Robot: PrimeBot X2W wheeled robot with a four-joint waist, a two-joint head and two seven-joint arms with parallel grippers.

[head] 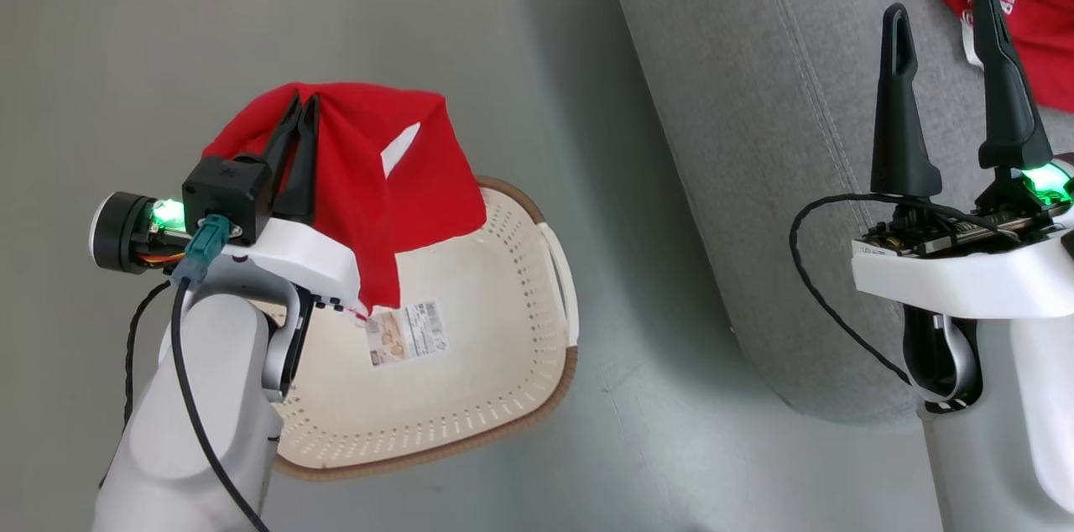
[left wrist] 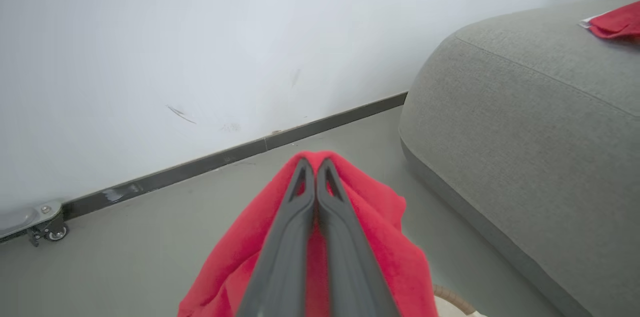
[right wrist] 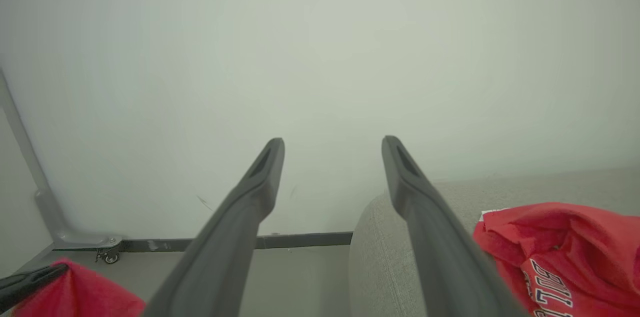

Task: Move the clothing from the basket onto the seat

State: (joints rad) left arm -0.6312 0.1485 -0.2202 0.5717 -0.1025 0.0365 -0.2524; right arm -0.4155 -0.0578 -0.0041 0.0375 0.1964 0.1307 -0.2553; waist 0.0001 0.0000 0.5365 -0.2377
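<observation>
Left gripper [head: 303, 102] is pinching shut, fingers pressed together on a fold of the red garment [head: 394, 179]. The cloth is draping from the fingertips and hanging down past the white wrist housing, a white stripe showing on it. Below it the basket [head: 503, 364] is sitting on the grey floor [head: 126, 54], holding no clothing, with its brown rim and one handle facing the sofa. The barcode label [head: 405, 333] on its bottom is lying uncovered, and the garment's lowest corner is dangling just above the label's edge as seen from the head. Right gripper [head: 941, 5] is standing wide open and gripping nothing, its fingers pointing up over the sofa [head: 755, 138] without touching the fabric. The second red garment [head: 1032, 3] is lying crumpled on the seat just beyond the right finger, with white trim and lettering showing. The sofa's rounded end is sitting near the basket with a strip of floor between them. Farther back, a dark baseboard [left wrist: 240, 149] is running along the foot of the pale wall [left wrist: 200, 32].
</observation>
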